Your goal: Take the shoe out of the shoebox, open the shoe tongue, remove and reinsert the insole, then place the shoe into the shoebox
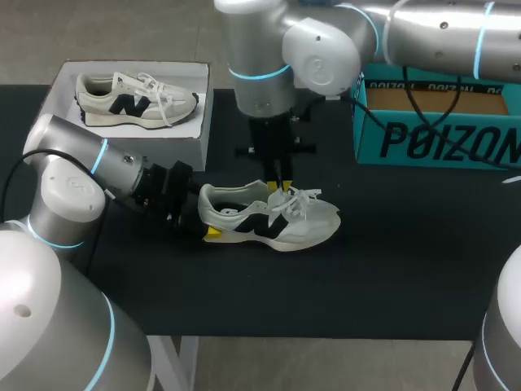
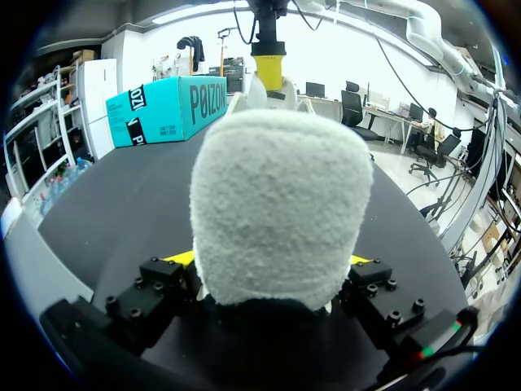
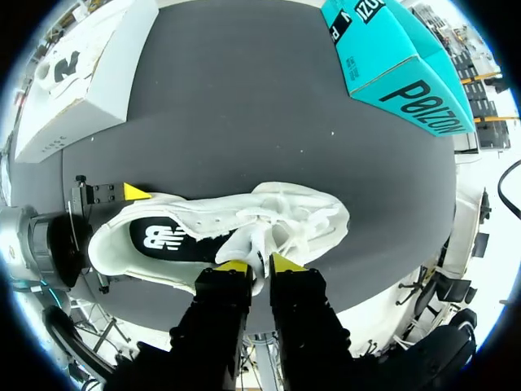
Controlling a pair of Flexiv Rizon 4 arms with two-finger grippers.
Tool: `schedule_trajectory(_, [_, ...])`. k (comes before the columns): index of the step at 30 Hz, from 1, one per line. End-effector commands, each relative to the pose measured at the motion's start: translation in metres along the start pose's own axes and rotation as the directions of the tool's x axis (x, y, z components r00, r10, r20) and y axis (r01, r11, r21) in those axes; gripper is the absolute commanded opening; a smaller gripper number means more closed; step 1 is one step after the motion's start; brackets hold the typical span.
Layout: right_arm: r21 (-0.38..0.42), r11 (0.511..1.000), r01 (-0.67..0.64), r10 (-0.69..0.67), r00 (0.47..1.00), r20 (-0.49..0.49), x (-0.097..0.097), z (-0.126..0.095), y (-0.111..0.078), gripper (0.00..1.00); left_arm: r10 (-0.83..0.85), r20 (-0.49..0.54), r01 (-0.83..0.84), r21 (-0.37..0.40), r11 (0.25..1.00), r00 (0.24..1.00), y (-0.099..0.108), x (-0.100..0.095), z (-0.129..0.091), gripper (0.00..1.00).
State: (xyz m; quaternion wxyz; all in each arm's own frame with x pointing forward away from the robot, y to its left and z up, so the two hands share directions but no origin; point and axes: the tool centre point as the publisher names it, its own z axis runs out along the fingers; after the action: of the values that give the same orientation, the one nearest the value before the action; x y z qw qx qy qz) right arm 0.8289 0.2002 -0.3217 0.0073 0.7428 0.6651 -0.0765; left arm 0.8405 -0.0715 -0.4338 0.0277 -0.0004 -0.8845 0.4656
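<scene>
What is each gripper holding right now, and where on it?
Both hold the shoe on the table: left gripper clamps its heel, right gripper pinches its tongue.

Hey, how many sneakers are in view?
2. One sneaker lies in the white shoebox, far left; the other sneaker sits on the black table, heel in the left pincer.

even, bright overhead light fills the head view; the shoe [image 1: 277, 224] casts barely any shadow on the black table [image 1: 391, 277]. the right arm [image 1: 326, 49] carries pale highlights on its shell. in the left wrist view, glare whitens the background at 12 o'clock, while the left gripper [image 2: 269, 261] at 6 o'clock sits in shade under the shoe's heel. in the right wrist view the white shoebox [image 3: 85, 102] nearly washes out at 10 o'clock.
</scene>
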Motion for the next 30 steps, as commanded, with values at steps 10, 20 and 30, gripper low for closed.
schedule_trajectory(10, [0.061, 0.995, -0.077, 0.087, 0.975, -0.203, -0.076, 0.010, 0.016, 0.00, 0.000, 0.003, 0.000, 0.001, 1.000, 1.000, 0.004, 0.000, 0.003, 0.00])
schedule_trajectory(20, [0.131, 0.984, -0.122, 0.144, 0.975, -0.170, -0.095, 0.040, 0.022, 0.00, 0.000, 0.003, 0.000, 0.001, 1.000, 1.000, 0.004, 0.000, 0.003, 0.00])
schedule_trajectory(30, [-0.020, 0.986, 0.164, -0.164, 0.959, -0.231, -0.067, -0.015, 0.015, 1.00, 0.000, 0.003, 0.000, 0.001, 1.000, 1.000, 0.004, 0.000, 0.003, 0.00])
